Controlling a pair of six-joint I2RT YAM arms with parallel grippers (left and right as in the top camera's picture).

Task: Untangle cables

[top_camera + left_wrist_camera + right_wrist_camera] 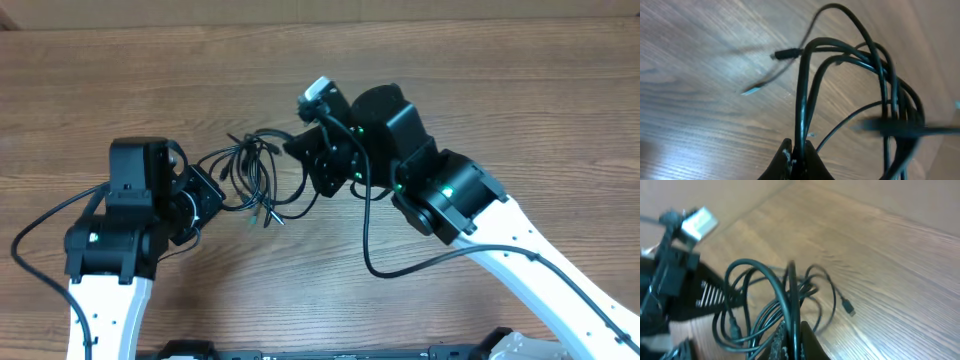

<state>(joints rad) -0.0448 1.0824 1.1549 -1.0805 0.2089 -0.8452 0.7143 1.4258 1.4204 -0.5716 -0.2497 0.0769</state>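
The cables [255, 175] are a knot of thin black cords held up above the wooden table between my two arms, with plug tips poking out near the front. My left gripper [207, 190] is shut on a strand at the knot's left side; in the left wrist view the fingers [799, 152] pinch a cable [802, 90] that loops upward. My right gripper [312, 160] is shut on a strand at the knot's right side; in the right wrist view the fingers [792, 335] clamp a cable [790, 295], with a plug tip [849, 307] hanging loose above the table.
The wooden table [480, 80] stretches all round. A thicker black arm cable [400, 265] loops above the table in front of the right arm, another [40, 225] curves left of the left arm. The left arm's black body [670, 285] shows in the right wrist view.
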